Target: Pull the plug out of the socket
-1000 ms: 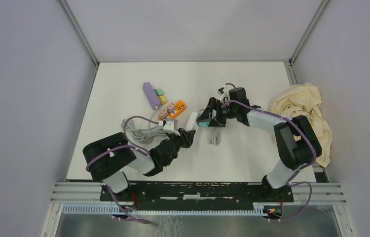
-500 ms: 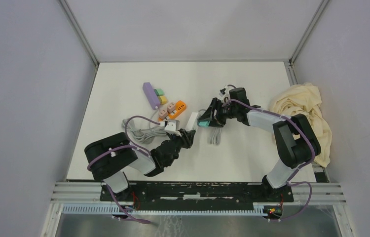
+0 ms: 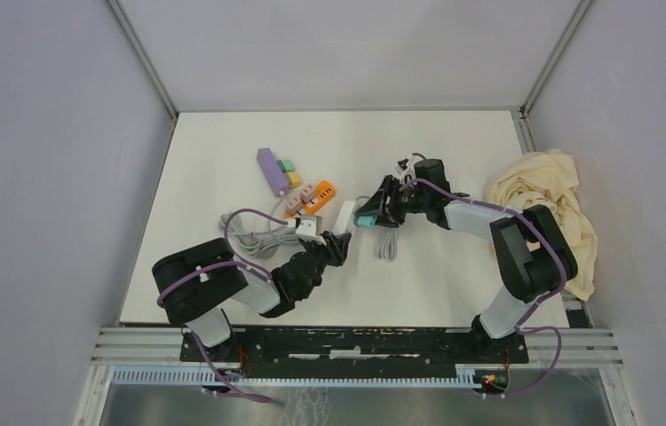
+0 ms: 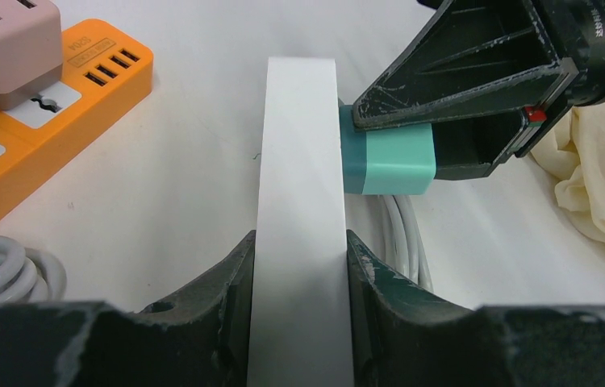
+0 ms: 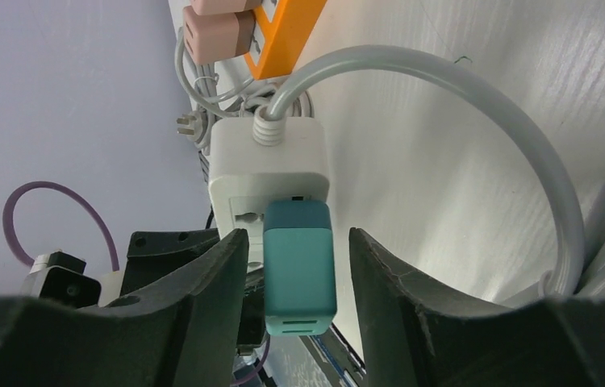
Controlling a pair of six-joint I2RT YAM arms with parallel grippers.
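Observation:
A white socket block point(image 3: 344, 216) is held up above mid-table with a teal plug point(image 3: 365, 220) plugged into its right side. My left gripper point(image 3: 338, 241) is shut on the near end of the socket block point(image 4: 299, 201), one finger pressed on each side. My right gripper point(image 3: 374, 211) is open around the plug point(image 5: 299, 258), which sits between its fingers with a gap on both sides. In the left wrist view the plug point(image 4: 388, 160) shows with a right finger point(image 4: 461, 72) over it. The right wrist view shows the socket block point(image 5: 267, 161) and its grey cable.
An orange power strip point(image 3: 316, 195) with pink adapters and a purple strip point(image 3: 269, 170) lie behind the socket block. A coiled grey cable point(image 3: 249, 232) lies to the left, a white cable bundle point(image 3: 387, 244) under the plug. A cream cloth point(image 3: 547, 200) lies at the right edge.
My right gripper has shifted slightly along the plug. The left gripper still holds the socket block in the same place, and the plug is still seated.

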